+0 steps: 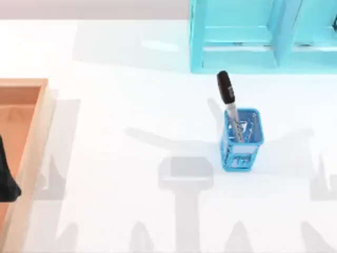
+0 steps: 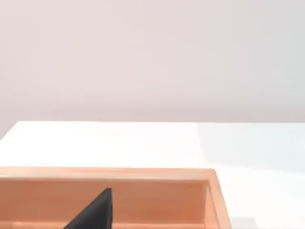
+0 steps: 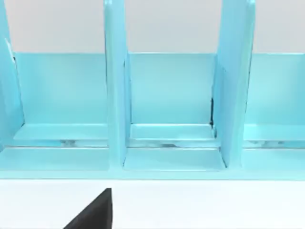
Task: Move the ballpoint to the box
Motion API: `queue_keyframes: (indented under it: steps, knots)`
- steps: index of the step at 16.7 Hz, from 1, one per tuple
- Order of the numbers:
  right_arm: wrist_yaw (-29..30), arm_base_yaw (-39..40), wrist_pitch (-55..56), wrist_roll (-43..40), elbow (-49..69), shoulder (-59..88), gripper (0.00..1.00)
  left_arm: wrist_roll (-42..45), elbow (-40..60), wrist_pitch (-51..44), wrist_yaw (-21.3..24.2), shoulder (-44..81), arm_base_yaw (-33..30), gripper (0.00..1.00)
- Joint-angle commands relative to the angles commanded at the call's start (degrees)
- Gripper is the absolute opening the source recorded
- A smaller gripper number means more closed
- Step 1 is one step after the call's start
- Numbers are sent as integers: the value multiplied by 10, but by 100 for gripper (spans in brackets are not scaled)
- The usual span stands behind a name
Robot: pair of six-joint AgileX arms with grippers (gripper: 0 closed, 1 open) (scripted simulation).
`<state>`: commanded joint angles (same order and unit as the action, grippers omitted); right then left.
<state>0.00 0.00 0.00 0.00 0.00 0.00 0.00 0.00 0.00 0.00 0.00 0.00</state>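
The ballpoint (image 1: 229, 104) is standing tilted in a small blue mesh-sided cup (image 1: 241, 140), its thin silver-grey barrel sinking into the cup's open top while its thick glossy black upper part is leaning up and away toward the far side of the bench (image 1: 131, 121). The cup is sitting upright on the white bench, right of the middle in the top view, and is casting a soft shadow beside itself. Just beyond it, along the far edge, a turquoise cabinet-like frame (image 1: 247, 37) is standing; the right wrist view is facing its open compartments (image 3: 171, 95), split by upright dividers, with a strip of white bench in front. Well apart from the cup, at the bench's left edge, the box (image 1: 39, 137) is lying flat, its pale tan rim bordering an orange-brown inside; the left wrist view is looking over its far wall toward a plain pale wall behind the bench. A dark part of the left arm (image 1: 6, 176) is showing over the box at the left edge of the top view, and a black wedge is poking into each wrist view, but I cannot tell how the jaws of either gripper are standing. Grey shadows of the arms are falling across the near half of the glossy white surface, which is otherwise bare and evenly lit.
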Motion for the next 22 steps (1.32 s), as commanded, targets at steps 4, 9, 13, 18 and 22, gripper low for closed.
queue_keyframes:
  steps: [4, 9, 13, 18, 22]
  knots:
    - [0, 0, 0, 0, 0, 0, 100, -9, 9, 18, 0, 18, -12, 100]
    - [0, 0, 0, 0, 0, 0, 100, -69, 67, 143, -5, 170, -93, 100]
    - [0, 0, 0, 0, 0, 0, 100, -132, 122, 279, -13, 396, -186, 100]
    - [0, 0, 0, 0, 0, 0, 100, -214, 190, 455, -23, 732, -314, 100]
    - [0, 0, 0, 0, 0, 0, 100, -274, 244, 584, -28, 955, -403, 100]
